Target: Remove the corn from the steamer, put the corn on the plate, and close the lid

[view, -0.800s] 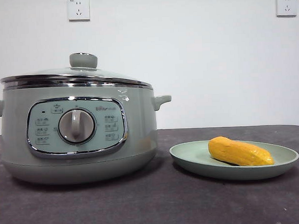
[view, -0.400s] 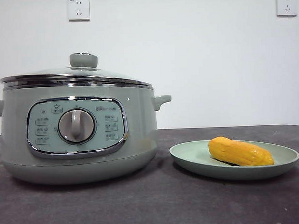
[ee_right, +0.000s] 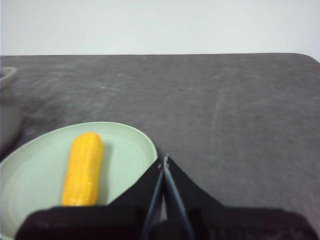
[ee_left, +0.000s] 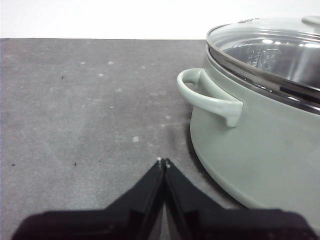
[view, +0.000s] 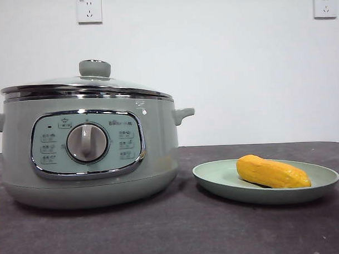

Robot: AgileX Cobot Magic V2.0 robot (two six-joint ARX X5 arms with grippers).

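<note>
Yellow-orange stubby corn cob (view: 272, 172) lies on the shallow pale green plate (view: 216, 175); domed glass lid (view: 84, 82) sits on the sage-green steamer (view: 159, 144). My left gripper (ee_left: 163, 161) and right gripper (ee_right: 165, 160) are both pinched closed, holding nothing.

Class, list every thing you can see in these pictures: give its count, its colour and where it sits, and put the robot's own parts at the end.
steamer: one, pale sage green with chrome rim, on the table, beside the plate.
lid: one, glass with chrome band and green knob, closed on the steamer.
plate: one, pale green, on the table.
corn: one, yellow-orange, lying on the plate.
table: one, dark grey, under everything.
wall sockets: two, white, high on the wall.
left hand: one, black, jaws shut, low near the steamer's side handle.
right hand: one, black, jaws shut, by the plate's rim.
</note>
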